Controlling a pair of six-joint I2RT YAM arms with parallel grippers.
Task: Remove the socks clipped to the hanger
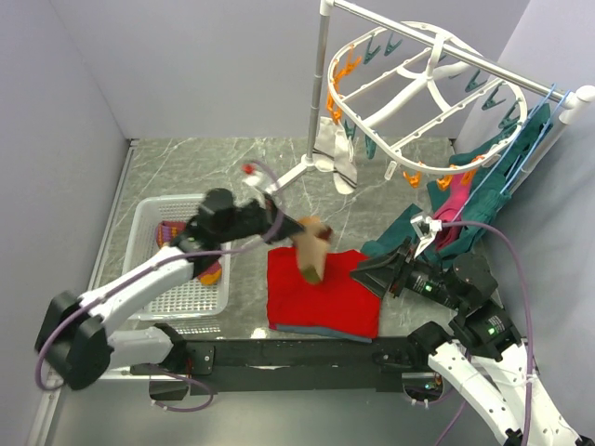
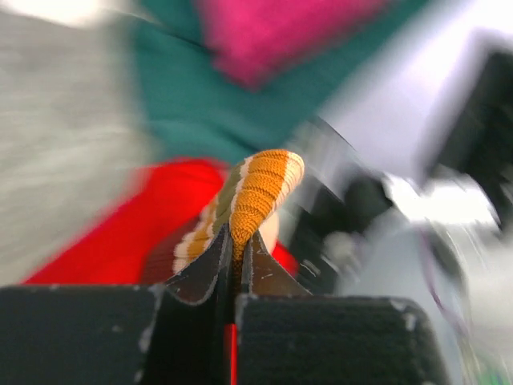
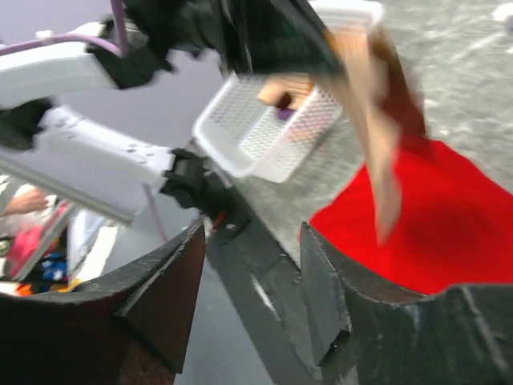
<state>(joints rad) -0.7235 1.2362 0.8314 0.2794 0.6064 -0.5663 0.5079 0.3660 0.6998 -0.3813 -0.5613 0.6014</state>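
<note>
Left hand [image 1: 290,227] is pinched tight on the tan striped sock [image 1: 314,249] dangling above the red cloth [image 1: 325,302], right hand [image 1: 365,277] is wide open, so I'd swing fully over the basket [image 1: 147,216] before letting go.

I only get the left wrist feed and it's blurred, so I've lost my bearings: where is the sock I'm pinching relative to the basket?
Observer: In the top view the tan-brown sock hangs from the left gripper over the red cloth, right of the basket, not above it.
Operator: Anything in the basket?
Observer: Yes, maroon-and-orange socks lie inside it.
Operator: Any left on the hanger?
Observer: A whitish-grey sock hangs clipped at the left side of the hanger.
</note>
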